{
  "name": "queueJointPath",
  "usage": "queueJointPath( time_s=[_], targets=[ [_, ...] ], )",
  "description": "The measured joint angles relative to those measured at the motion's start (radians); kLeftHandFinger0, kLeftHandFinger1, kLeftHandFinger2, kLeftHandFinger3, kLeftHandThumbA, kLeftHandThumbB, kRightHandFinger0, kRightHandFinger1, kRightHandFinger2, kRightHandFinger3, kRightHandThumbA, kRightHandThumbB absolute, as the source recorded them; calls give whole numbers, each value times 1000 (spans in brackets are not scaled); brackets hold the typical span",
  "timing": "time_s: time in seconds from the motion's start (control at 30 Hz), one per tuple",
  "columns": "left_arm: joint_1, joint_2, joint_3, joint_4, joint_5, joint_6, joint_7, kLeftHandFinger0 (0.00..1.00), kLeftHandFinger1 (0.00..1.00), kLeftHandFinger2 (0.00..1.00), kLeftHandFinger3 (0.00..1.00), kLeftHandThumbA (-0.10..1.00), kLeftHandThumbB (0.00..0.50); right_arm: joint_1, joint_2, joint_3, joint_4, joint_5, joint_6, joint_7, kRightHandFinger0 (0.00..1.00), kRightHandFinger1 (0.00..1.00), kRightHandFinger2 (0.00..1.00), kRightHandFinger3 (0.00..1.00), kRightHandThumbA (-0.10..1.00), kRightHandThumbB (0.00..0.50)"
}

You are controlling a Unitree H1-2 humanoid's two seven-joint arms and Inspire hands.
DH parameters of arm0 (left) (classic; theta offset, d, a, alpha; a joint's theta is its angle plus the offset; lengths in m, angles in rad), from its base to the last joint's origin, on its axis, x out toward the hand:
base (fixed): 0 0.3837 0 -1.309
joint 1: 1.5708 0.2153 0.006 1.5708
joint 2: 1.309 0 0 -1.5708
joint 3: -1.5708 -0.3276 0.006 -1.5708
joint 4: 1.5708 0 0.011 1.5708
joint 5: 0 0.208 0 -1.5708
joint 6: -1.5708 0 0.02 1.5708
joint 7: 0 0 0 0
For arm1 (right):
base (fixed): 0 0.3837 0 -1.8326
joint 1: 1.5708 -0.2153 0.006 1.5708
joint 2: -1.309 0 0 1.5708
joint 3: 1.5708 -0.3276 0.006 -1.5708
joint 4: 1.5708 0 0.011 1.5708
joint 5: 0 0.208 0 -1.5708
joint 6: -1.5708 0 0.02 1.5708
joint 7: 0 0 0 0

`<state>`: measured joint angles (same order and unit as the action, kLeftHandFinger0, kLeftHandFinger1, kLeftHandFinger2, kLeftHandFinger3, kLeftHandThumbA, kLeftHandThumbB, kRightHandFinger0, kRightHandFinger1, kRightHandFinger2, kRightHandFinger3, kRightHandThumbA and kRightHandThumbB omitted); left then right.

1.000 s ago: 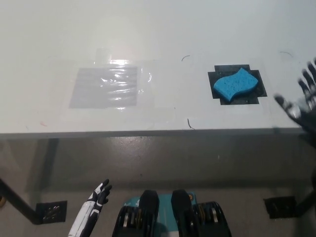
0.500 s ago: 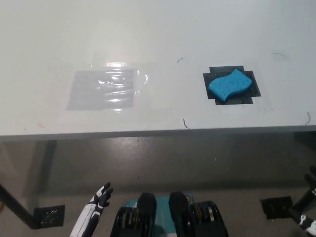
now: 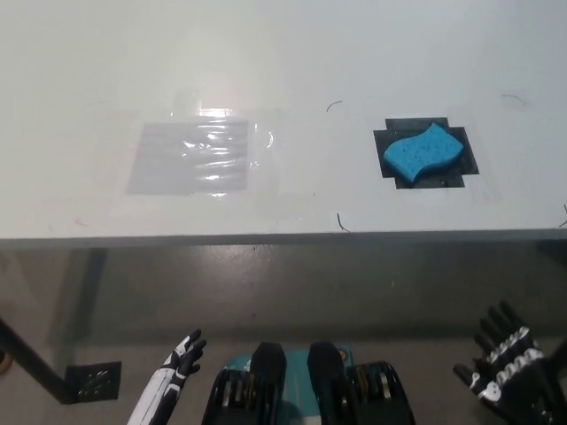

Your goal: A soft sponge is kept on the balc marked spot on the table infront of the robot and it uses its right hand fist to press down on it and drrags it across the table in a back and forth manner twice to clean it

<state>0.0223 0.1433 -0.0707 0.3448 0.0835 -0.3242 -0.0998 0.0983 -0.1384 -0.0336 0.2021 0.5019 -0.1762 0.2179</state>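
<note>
A blue wavy sponge [image 3: 423, 152] lies on the black marked spot [image 3: 426, 151] at the right of the white table [image 3: 283, 97]. My black right hand [image 3: 508, 366] is low at the bottom right, below the table's front edge, open with fingers spread and holding nothing. It is well short of the sponge. My white left hand [image 3: 182, 356] rests at the bottom left, also below the table edge, open with fingers apart.
A shiny clear plastic patch [image 3: 193, 157] is taped on the table's left half. Small dark marks [image 3: 340, 221] dot the tabletop near the front edge. A black table foot [image 3: 93, 379] stands on the floor at lower left.
My right hand dropped from above the tabletop at the right of the view to below the front edge, then moved further into view. The sponge stayed on its spot; the camera shifted slightly.
</note>
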Motion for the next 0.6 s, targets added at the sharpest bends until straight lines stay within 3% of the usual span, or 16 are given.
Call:
queueJointPath(
  time_s=[0.07, 0.13, 0.17, 0.27, 0.5, 0.6],
  targets=[
    [4, -1, 2, 0, 0, -2, 0, 1000, 1000, 1000, 1000, 1000, 200, 1, 0, -1, 28, -3, -1, 7, 1000, 1000, 1000, 1000, 1000, 258],
    [6, -4, 8, -1, -1, -2, 0, 1000, 1000, 1000, 1000, 1000, 178, -3, -1, -2, 34, -6, -1, 18, 1000, 1000, 1000, 1000, 1000, 251],
    [6, -5, 10, -1, -1, -2, 0, 1000, 1000, 1000, 1000, 1000, 156, -7, -2, -3, 36, -7, -1, 22, 1000, 1000, 1000, 1000, 1000, 232],
    [8, -5, 23, -9, -4, -3, 0, 1000, 1000, 1000, 1000, 1000, 161, -19, -4, -3, 42, -13, -2, 34, 1000, 1000, 1000, 1000, 1000, 209],
    [3, -5, 42, -53, -15, -1, 0, 1000, 1000, 1000, 1000, 1000, 113, -43, -7, -3, 62, -26, -2, 57, 1000, 1000, 1000, 1000, 1000, 174],
    [-6, -5, 47, -71, -17, -1, 0, 1000, 1000, 1000, 1000, 1000, 138, -53, -8, -3, 69, -43, -2, 61, 1000, 1000, 1000, 1000, 1000, 183]
  ],
)
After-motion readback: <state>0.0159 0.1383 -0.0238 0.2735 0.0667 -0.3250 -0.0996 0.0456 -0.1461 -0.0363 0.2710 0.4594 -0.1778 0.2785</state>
